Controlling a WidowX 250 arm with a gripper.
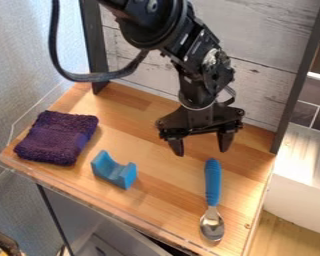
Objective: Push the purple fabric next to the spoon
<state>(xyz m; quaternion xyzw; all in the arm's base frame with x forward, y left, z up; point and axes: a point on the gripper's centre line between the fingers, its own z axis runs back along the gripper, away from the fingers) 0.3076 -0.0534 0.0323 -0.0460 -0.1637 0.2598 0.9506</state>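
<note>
The gripper (200, 145) is spread wide near the spoon (213, 184). The purple cloth (57, 137) sits by the blue block (116, 172).

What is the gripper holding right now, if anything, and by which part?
Nothing is held: the gripper hangs over the board with its fingers apart and nothing between them.

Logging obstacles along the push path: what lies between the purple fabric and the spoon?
In the camera view, a blue block with a scooped top lies between the purple fabric and the spoon, nearer the fabric.
</note>
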